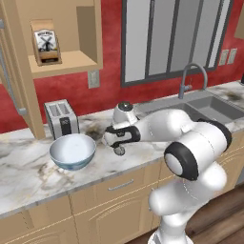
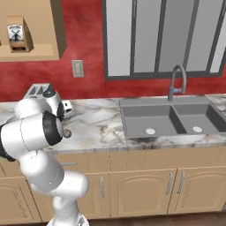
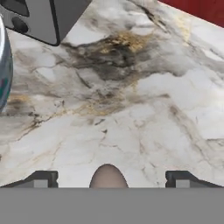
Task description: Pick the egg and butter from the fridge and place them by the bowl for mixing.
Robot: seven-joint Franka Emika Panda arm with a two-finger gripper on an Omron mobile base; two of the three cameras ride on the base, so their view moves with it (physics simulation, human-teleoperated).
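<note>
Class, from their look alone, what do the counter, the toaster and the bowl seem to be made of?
Counter: polished marble or an imitation, white with grey and rusty veins.
Toaster: brushed metal, judging by its grey sheen, with dark ends.
Bowl: glazed ceramic perhaps, smooth white inside and bluish-grey outside; enamel is possible.

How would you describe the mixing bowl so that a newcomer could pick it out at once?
Start at the marble counter under the red wall and find the silver toaster at its back. The bowl sits just in front of it, wide and round, white inside and bluish-grey outside, the one open dish there.
</note>
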